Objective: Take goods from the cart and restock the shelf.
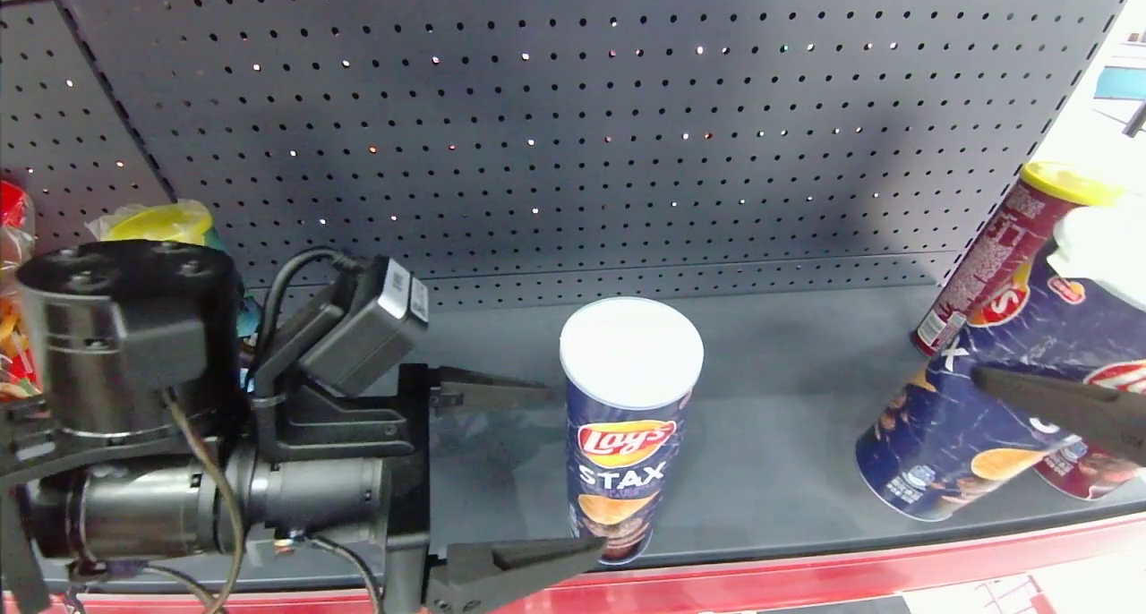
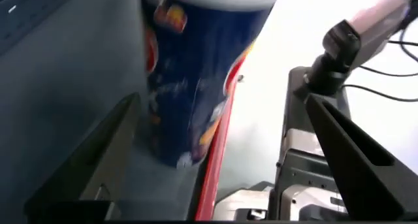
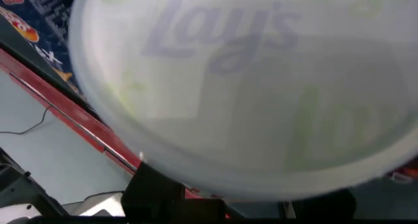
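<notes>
Nearest of all, the left gripper (image 1: 562, 469) is seen at the left of the shelf (image 1: 788, 435), just above the red front lip (image 1: 806, 565). It is spread wide and nothing is held in it. One finger is set on the near side and the other on the far side, and both are pointed to the right.

The upright can (image 1: 627, 435) is found just past those fingertips, to the right of the left gripper. It is stood on its base close to the front lip, with its white lid uppermost, so its long axis is vertical and is crossed by the line of the fingers. In the left wrist view the can (image 2: 196, 74) is framed in the gap between the two fingers, and no contact on either side can be made out.

It is judged that the coming move turns on this left-right line. The can could be enclosed by a short advance to the right, or left standing by a straight withdrawal to the left. A sideways drift toward near or far would be likely to knock it over.

Farther right, a tilted can (image 1: 958, 435) is held with its base off the shelf and its lid up and to the right. It appears to be gripped by the right gripper (image 1: 994, 372), one finger of which is laid across its near side, while the other finger is hidden. The left arm is much the nearer to the upright can.

Just behind the tilted can, a maroon can (image 1: 985, 265) with a yellow lid is leaned the same way. At the back, the shelf is closed off by a grey pegboard (image 1: 573, 149).
</notes>
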Available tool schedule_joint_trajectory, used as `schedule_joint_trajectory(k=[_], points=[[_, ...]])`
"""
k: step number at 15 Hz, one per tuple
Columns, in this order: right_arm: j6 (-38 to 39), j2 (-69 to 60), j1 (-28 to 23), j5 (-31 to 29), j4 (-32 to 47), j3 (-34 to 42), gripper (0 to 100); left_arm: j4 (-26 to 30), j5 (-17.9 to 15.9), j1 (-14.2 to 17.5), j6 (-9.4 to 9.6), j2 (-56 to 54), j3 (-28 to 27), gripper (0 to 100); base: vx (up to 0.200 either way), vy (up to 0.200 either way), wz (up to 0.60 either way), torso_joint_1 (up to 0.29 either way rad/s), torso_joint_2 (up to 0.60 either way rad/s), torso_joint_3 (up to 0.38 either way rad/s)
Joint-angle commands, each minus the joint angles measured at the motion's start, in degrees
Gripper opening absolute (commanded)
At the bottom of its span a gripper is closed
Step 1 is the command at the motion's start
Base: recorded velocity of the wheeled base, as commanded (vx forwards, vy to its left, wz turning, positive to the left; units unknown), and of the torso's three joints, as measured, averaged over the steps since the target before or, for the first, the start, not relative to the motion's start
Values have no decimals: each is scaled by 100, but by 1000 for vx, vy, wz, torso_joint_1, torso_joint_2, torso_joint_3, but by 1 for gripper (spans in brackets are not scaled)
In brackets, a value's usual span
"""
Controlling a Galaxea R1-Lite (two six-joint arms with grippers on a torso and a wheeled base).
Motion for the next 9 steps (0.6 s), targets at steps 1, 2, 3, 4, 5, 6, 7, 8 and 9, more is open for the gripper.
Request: schedule_joint_trajectory(k=[1, 2, 3, 4, 5, 6, 7, 8, 9], points=[[-3, 680, 219, 4, -226, -315, 0, -3, 334, 15, -124, -590, 401, 100, 0, 0, 0, 0, 0, 0], [-3, 1207, 333, -40, -991, -332, 0, 5, 993, 15, -141, -827, 621, 100, 0, 0, 0, 0, 0, 0], [6, 1480, 404, -111, -1422, -315, 0, 14, 1265, 15, -141, -942, 744, 100, 0, 0, 0, 0, 0, 0], [23, 1928, 527, -216, -1923, -341, 0, 41, 1423, 15, -141, -1126, 876, 100, 0, 0, 0, 0, 0, 0], [23, 2113, 579, -251, -2055, -394, 0, 67, 1441, 15, -141, -1196, 911, 100, 0, 0, 0, 0, 0, 0], [23, 2359, 667, -251, -2081, -490, 0, 164, 1538, 15, -141, -1293, 955, 100, 0, 0, 0, 0, 0, 0], [41, 2622, 773, -243, -2107, -596, 0, 322, 1617, 6, -141, -1416, 937, 100, 0, 0, 0, 0, 0, 0], [58, 2789, 834, -234, -2107, -710, 0, 480, 1626, 6, -141, -1504, 937, 100, 0, 0, 0, 0, 0, 0], [129, 3009, 869, -225, -2107, -895, 0, 656, 1634, 15, -133, -1618, 964, 100, 0, 0, 0, 0, 0, 0]])
